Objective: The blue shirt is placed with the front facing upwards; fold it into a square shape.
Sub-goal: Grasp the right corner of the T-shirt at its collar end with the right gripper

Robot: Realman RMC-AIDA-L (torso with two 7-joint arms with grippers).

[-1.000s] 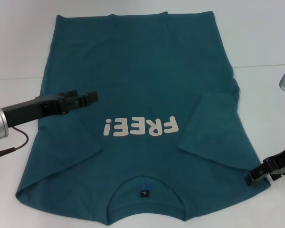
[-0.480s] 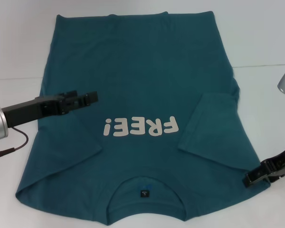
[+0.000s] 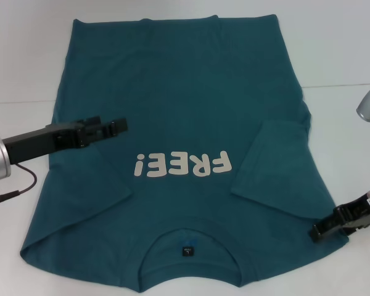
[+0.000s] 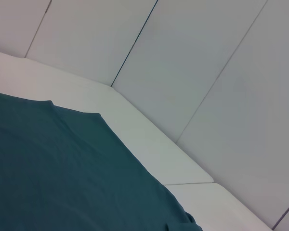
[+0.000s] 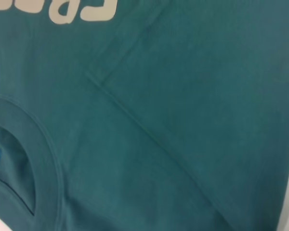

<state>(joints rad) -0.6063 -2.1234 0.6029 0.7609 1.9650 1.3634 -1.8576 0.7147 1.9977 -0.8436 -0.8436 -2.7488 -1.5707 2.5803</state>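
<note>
The blue shirt (image 3: 185,92) lies flat on the white table, front up, with its neckline and dark label (image 3: 187,251) nearest me. The off-white "FREE!" print (image 3: 182,165) reads upside down. Both sleeves are folded inward over the body; the right sleeve flap (image 3: 277,166) shows clearly. My left gripper (image 3: 118,126) hovers over the shirt, just left of the print. My right gripper (image 3: 316,234) sits low at the shirt's right shoulder edge. The right wrist view shows the cloth (image 5: 192,96) close up, with the neckline (image 5: 43,159). The left wrist view shows a far corner of the shirt (image 4: 62,173).
Bare white table (image 3: 345,123) surrounds the shirt on both sides, with a seam line running across it. A dark cable (image 3: 12,191) hangs from my left arm near the shirt's left edge. Pale wall panels (image 4: 183,62) rise behind the table.
My right gripper has slid a little leftward along the table, onto the shirt's right shoulder edge. The left arm and the shirt have not moved.
</note>
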